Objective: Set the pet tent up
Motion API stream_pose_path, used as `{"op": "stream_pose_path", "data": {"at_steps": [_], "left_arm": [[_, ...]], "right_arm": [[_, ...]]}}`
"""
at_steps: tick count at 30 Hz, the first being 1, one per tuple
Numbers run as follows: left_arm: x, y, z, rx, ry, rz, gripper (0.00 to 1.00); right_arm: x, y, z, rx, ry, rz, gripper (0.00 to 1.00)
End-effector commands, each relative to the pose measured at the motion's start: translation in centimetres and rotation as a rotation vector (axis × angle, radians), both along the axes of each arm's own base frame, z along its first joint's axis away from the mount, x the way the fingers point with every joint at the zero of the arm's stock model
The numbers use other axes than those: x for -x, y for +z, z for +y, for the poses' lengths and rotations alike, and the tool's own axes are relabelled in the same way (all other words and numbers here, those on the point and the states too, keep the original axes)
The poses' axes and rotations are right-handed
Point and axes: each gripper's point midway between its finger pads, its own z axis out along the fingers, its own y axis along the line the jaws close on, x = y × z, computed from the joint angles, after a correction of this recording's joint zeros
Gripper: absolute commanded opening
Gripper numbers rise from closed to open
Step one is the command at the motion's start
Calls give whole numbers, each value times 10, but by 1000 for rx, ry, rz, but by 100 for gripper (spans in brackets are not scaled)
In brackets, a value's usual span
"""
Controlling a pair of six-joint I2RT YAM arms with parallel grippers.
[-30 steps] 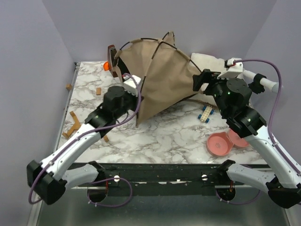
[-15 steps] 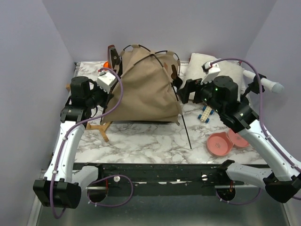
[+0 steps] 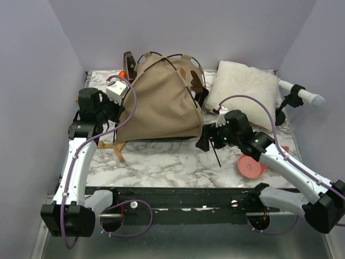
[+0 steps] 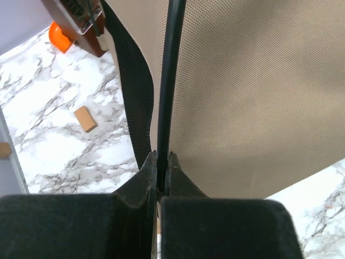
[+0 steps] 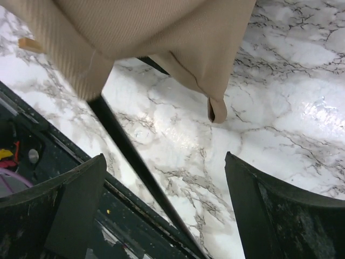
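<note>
- Tent (image 3: 161, 105) stands at the back of the tabletop (image 3: 172, 156), left of a white pillow (image 3: 242, 86). Its peak points up and a plain tan wall faces the near edge.
- Black poles cross over the peak. One pole end (image 3: 216, 157) juts from the front right corner toward the near edge.
- Left tool (image 4: 161, 164) is clamped on a side pole (image 4: 171, 65).
- Right tool (image 5: 166, 162) is spread wide, with the jutting pole between its fingers.

White pillow (image 3: 242, 86) lies on the marble table (image 3: 172, 156), pink bowl (image 3: 248, 167) nearer front.
</note>
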Motion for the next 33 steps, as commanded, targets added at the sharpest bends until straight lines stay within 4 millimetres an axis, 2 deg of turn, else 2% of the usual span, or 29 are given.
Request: {"op": "stream_pose_path", "data": {"at_steps": [1, 4, 6, 11, 12, 13, 16, 17, 18, 21, 24, 27, 33], "left_arm": [[-13, 12, 21, -30, 119, -71, 0], [-14, 12, 27, -40, 155, -76, 0], [-15, 11, 31, -45, 176, -73, 0], [-13, 17, 38, -38, 229, -96, 0], [-12, 20, 38, -28, 236, -105, 4], [-10, 24, 37, -14, 238, -115, 16], [-1, 41, 32, 32, 233, -156, 68], [5, 51, 31, 54, 234, -183, 77], [11, 62, 29, 91, 241, -210, 80], [32, 97, 15, 240, 220, -292, 83], [57, 116, -14, 459, 123, -301, 83], [72, 111, -50, 630, 14, -205, 83], [88, 83, -122, 826, -145, -27, 82]], "right_arm": [[13, 17, -1, -60, 7, 2, 95], [18, 21, -6, -46, 14, -1, 82], [23, 21, -7, -46, 28, 2, 66], [28, 24, -3, -64, 76, -10, 15], [28, 26, 0, -77, 86, -17, 6], [28, 31, 3, -94, 98, -26, 1], [27, 50, 18, -177, 154, -67, 0], [27, 56, 22, -203, 170, -81, 0], [24, 63, 26, -228, 181, -103, 1], [16, 78, 36, -276, 192, -151, 1], [6, 83, 47, -304, 207, -173, 1], [-3, 89, 61, -335, 229, -193, 0], [-17, 99, 81, -337, 256, -261, 1]]}}
